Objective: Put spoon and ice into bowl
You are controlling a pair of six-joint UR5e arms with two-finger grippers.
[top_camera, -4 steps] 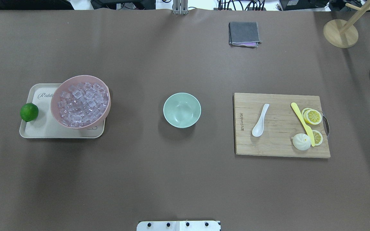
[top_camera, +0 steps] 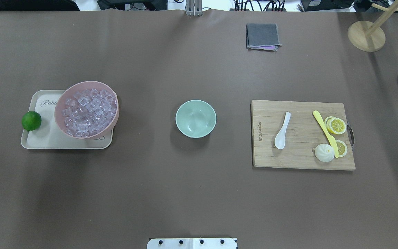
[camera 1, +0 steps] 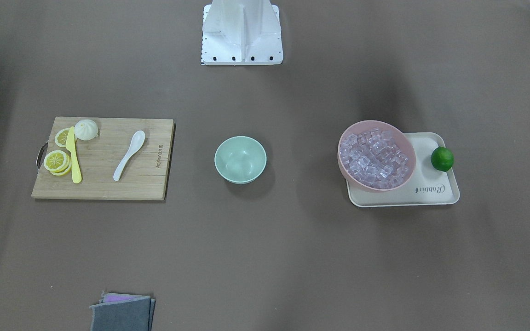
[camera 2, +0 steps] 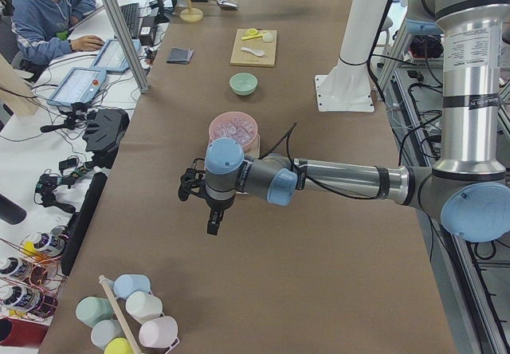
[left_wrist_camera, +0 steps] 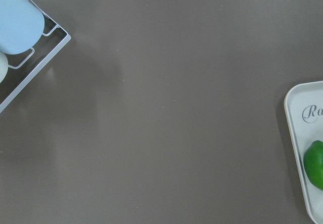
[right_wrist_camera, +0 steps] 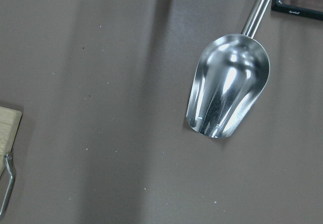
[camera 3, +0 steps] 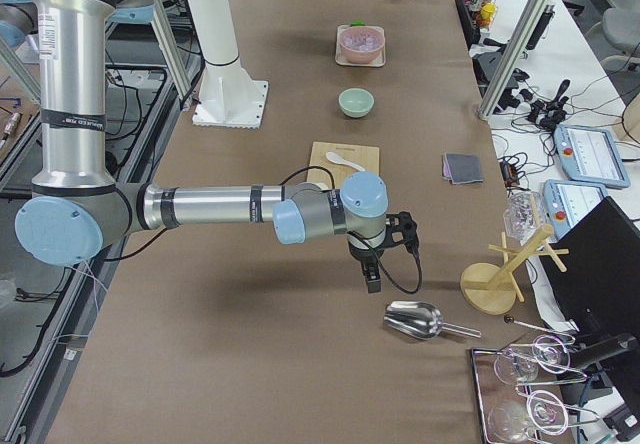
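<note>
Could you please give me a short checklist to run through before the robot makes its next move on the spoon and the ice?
1. Bowl upright and empty, in the middle of the table: ok.
2. Spoon lying free on the cutting board, apart from the yellow knife: ok.
3. Ice heaped in the pink bowl on the tray: ok.
4. Left gripper open for a grasp: cannot tell, seen only from the side.
5. Right gripper open for a grasp: cannot tell, same reason.
</note>
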